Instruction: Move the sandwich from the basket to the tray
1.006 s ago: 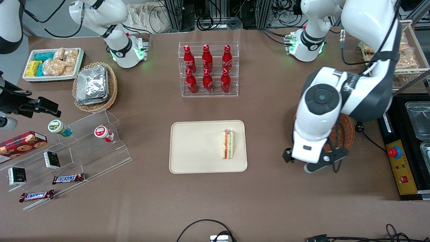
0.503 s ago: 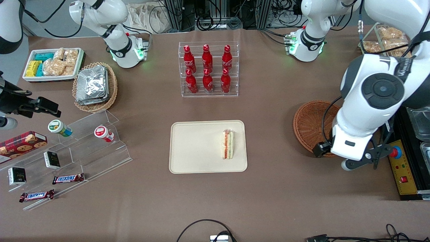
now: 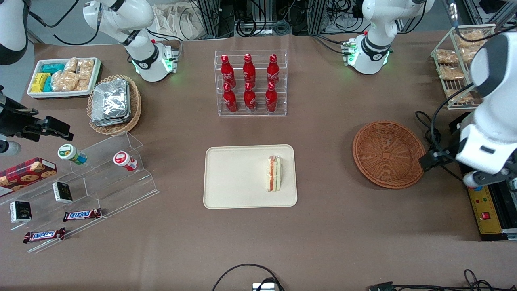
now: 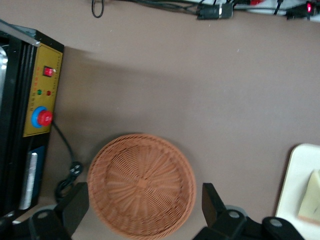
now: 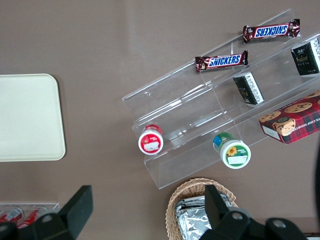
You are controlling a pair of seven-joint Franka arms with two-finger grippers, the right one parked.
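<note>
1. Gripper has swung out to the right edge of the front frame, above the basket; fingers spread wide, holding nothing.
2. Basket now fully exposed, nothing in it.
3. Sandwich unmoved on the tray, right of frame centre.
4. Judgement: placement done; arm retreating.

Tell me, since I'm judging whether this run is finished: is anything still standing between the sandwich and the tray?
No. The sandwich already lies on the tray. The basket holds nothing, and the open gripper hangs above it.
</note>
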